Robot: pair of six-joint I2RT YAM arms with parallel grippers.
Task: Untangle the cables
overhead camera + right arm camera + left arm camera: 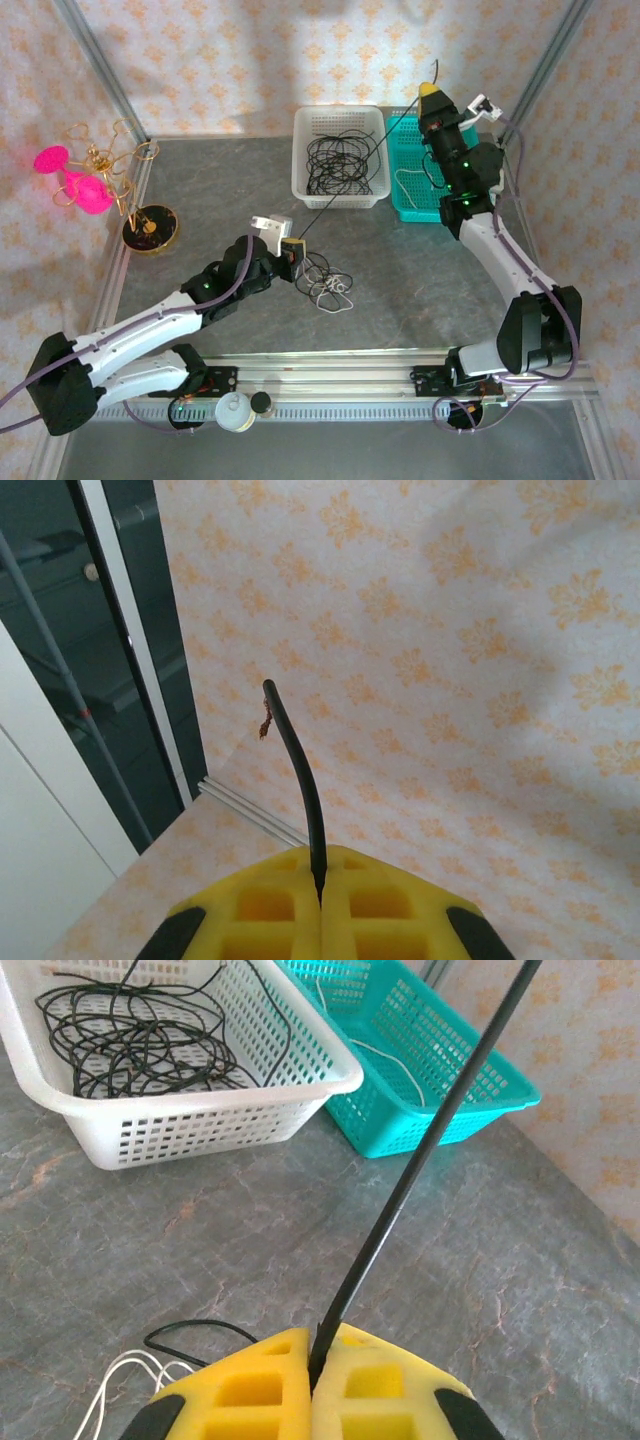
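Observation:
A small tangle of black and white cables (327, 282) lies on the grey table just right of my left gripper (293, 250). One black cable (360, 165) runs taut from it, over the baskets, up to my right gripper (431, 92), which is raised near the back wall. In the left wrist view the left gripper (320, 1352) is shut on this black cable (430, 1145); white loops (118, 1385) lie beside it. In the right wrist view the right gripper (320, 880) is shut near the cable's end (293, 750), which sticks up with a frayed tip.
A white basket (303, 185) (200, 1125) holds coiled black cables (340, 160). A teal basket (404, 205) (470, 1110) beside it holds a white cable (415, 180). A pink and gold ornament stand (110, 185) is at the left. A metal rail (330, 378) runs along the near edge.

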